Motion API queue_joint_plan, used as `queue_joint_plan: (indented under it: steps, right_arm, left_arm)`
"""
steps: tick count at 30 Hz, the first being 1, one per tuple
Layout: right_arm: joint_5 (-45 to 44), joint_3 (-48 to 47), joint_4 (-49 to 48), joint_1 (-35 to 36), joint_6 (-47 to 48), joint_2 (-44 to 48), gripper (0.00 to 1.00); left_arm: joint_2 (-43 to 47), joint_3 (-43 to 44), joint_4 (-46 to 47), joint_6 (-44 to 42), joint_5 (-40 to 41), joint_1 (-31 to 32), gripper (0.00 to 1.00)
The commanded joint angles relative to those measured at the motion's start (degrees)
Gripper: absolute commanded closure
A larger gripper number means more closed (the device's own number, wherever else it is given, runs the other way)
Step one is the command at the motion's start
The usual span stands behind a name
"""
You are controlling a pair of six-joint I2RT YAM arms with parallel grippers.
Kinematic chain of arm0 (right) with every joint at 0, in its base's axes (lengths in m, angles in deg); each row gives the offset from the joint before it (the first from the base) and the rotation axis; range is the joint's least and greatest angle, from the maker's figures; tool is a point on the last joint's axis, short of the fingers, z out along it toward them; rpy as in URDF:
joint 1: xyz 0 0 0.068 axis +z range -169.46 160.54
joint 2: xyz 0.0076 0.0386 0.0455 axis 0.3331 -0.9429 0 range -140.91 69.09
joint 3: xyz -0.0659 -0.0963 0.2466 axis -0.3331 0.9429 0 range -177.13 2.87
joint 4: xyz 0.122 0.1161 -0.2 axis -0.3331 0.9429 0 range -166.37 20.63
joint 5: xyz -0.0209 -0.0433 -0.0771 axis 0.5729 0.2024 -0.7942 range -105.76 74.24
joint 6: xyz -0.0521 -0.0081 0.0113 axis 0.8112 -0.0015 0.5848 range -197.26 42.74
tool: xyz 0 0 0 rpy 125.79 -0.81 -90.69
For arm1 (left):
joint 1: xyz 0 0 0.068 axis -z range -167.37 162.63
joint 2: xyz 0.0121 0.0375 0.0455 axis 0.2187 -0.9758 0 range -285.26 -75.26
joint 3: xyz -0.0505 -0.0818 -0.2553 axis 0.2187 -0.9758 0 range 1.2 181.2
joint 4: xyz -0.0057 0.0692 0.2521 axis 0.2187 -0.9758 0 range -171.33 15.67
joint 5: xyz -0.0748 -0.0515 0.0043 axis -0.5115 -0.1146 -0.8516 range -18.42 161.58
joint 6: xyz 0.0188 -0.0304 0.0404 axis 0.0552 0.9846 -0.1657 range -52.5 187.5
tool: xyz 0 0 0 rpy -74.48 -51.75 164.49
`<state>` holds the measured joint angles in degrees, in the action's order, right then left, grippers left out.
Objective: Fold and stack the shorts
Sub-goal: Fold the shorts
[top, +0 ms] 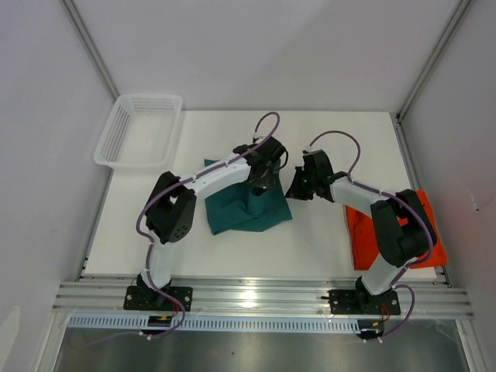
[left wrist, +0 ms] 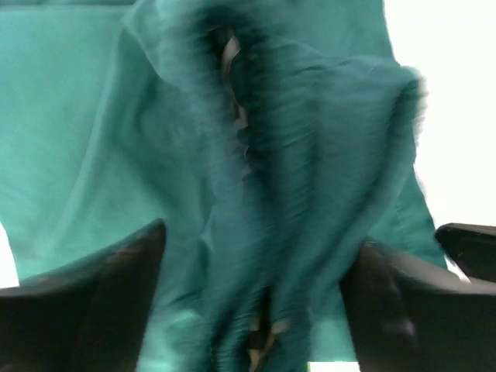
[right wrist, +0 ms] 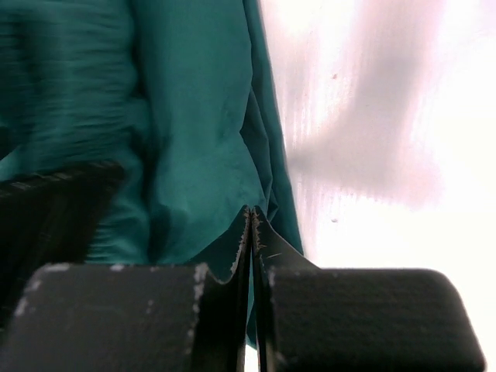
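Observation:
The teal green shorts (top: 232, 213) lie folded at mid-table, with a bunched column of cloth rising to my left gripper (top: 262, 182). In the left wrist view that gripper (left wrist: 256, 310) is open: its dark fingers (left wrist: 101, 287) stand far apart, and blurred teal shorts (left wrist: 310, 155) hang loose between them. My right gripper (top: 298, 186) hovers just right of the shorts. Its jaws (right wrist: 252, 213) are shut with nothing between them, and the teal cloth (right wrist: 194, 139) lies behind the tips. The orange-red shorts (top: 359, 236) lie at the right edge, partly covered by the right arm.
A white mesh basket (top: 147, 98) stands at the back left corner, overhanging the white table (top: 333, 139). Grey walls and aluminium posts close in the sides. The metal rail with both arm bases runs along the near edge.

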<state>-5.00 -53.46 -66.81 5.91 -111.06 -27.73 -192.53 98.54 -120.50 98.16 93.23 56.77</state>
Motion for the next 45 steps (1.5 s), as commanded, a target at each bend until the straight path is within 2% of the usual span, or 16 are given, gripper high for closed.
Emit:
queue_joint_plan:
  steps: [1, 5, 10, 13, 16, 17, 19, 21, 23, 26, 30, 33, 37, 42, 45]
  right_arm:
    - [-1.45, 0.7, 0.02, -1.28, 1.46, 3.64, 1.0]
    - [-0.84, 1.23, 0.11, -3.3, 1.98, 5.49, 0.99]
    - [2.32, 2.19, -1.73, -5.5, 1.99, 6.72, 0.91]
    - [6.8, 4.12, -5.07, -7.87, 0.93, 7.95, 0.8]
    - [12.6, 4.83, -8.5, -9.19, 0.14, 8.22, 0.65]
    - [15.83, 4.75, -9.9, -9.19, -0.12, 7.96, 0.56]
    - [19.54, 4.83, -12.71, -9.11, -1.17, 7.7, 0.53]
    - [23.42, 5.27, -14.66, -9.02, -2.84, 7.69, 0.45]
    - [23.51, 4.75, -12.74, -8.05, -2.15, 7.52, 0.34]
    - [21.67, 4.13, -11.58, -6.73, -0.57, 6.99, 0.31]
    - [21.14, 3.52, -13.25, -6.82, -0.3, 3.57, 0.3]
    - [22.19, 2.29, -16.06, -7.17, -0.56, 0.23, 0.32]
    - [22.63, 0.0, -18.17, -7.35, -0.04, -3.64, 0.33]
    - [24.48, 0.0, -24.85, -8.22, -0.65, -7.24, 0.33]
    - [26.14, 0.0, -29.24, -8.93, -2.49, -9.61, 0.34]
  left_arm:
    - [2.82, 2.16, 3.8, 2.4, -3.44, 0.07, 0.01]
    - [7.93, 0.92, 7.23, 0.82, -10.47, -0.81, 0.01]
    - [17.66, -3.11, 11.44, 1.25, -21.09, -4.14, 0.01]
    - [23.29, -8.21, 17.59, 2.65, -28.83, -7.13, 0.01]
    - [25.95, -10.23, 16.74, 2.48, -27.81, -8.63, 0.01]
    - [26.74, -10.59, 16.64, 2.13, -27.54, -9.15, 0.01]
    - [26.75, -11.73, 17.51, 1.87, -29.98, -12.14, 0.01]
    - [25.26, -12.26, 18.66, 0.38, -34.56, -14.07, 0.01]
    - [23.77, -10.43, 17.97, -3.9, -34.31, -14.34, 0.01]
    - [19.73, -7.08, 14.8, -9.64, -32.37, -14.87, 0.01]
    - [15.94, -6.01, 16.54, -11.67, -39.47, -18.12, 0.01]
    - [13.31, -5.23, 19.63, -13.6, -41.51, -18.83, 0.02]
    - [7.69, 1.25, 18.4, -16.15, -43.96, -20.05, 0.05]
    - [3.72, 2.42, 22.25, -18.34, -51.52, -22.16, 0.1]
    - [1.27, 4.95, 22.27, -20.72, -54.17, -22.43, 0.17]
